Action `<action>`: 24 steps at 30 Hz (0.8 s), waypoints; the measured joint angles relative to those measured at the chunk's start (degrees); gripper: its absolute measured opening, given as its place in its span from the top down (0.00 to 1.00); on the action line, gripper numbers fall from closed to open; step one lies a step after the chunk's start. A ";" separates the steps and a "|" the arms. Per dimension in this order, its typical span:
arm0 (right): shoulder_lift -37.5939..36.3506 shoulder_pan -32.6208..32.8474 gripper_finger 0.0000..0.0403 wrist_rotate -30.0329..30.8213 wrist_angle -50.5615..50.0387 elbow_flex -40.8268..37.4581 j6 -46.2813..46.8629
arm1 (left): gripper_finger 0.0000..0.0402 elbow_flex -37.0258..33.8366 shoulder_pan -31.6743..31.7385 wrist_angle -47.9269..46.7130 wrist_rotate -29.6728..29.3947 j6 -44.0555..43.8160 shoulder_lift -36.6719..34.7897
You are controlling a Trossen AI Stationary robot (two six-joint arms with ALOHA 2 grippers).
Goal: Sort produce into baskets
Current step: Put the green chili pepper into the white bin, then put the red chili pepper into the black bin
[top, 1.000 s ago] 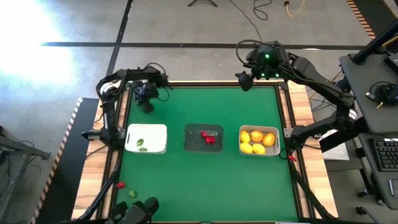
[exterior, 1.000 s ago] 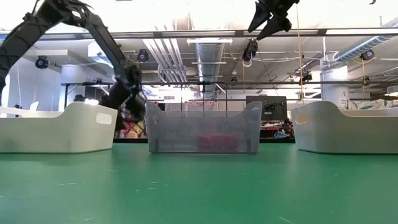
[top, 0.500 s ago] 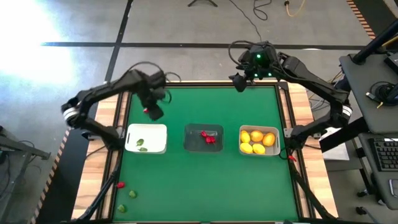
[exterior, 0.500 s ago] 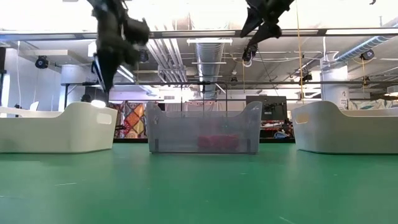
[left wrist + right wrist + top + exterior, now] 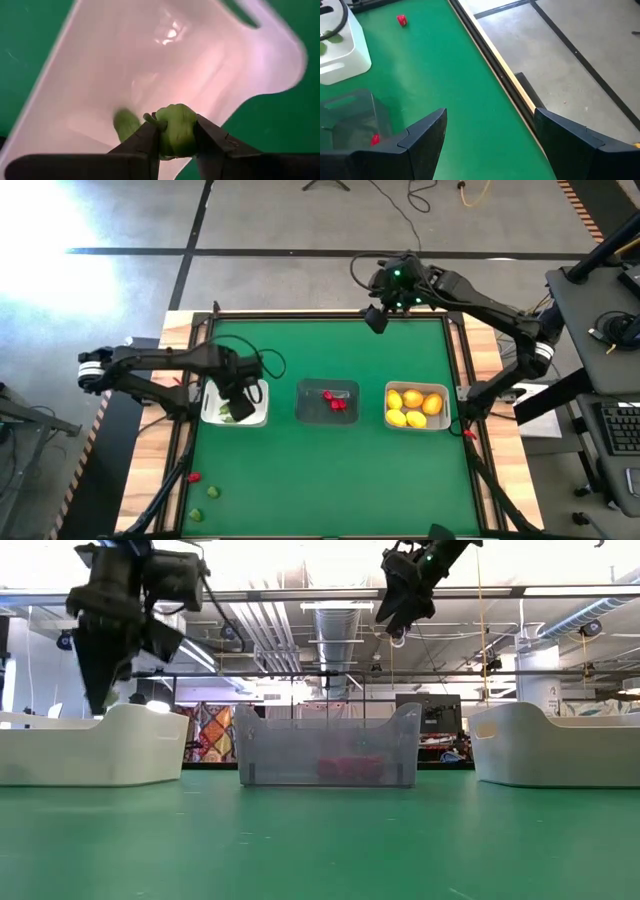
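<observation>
Left tool clamps green piece over white basket | right tool wide, empty

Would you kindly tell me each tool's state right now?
Left tool: shut on a green piece, above the white basket.
Right tool: open, empty.

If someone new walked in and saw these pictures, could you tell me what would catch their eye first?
Probably the left gripper, poised above the white basket at the table's left with a green piece pinched between its fingers. Next, the bright yellow fruits filling the right-hand basket, and the right gripper raised, open, over the far edge.
</observation>
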 joint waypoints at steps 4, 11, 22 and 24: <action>0.59 0.00 0.27 -0.02 0.02 0.00 0.03 | 0.80 -3.55 -0.79 0.25 0.61 -6.21 1.23; 0.28 0.00 0.27 -0.02 -0.01 0.00 1.25 | 0.65 -7.67 -0.67 0.52 -0.57 -9.62 2.15; -1.38 0.00 0.27 -0.02 -1.03 2.79 4.34 | 0.39 11.04 5.77 -0.83 -13.90 2.15 1.85; -1.38 0.01 0.27 -0.03 -1.36 3.61 5.31 | 0.38 14.92 9.35 0.37 -16.57 5.20 2.14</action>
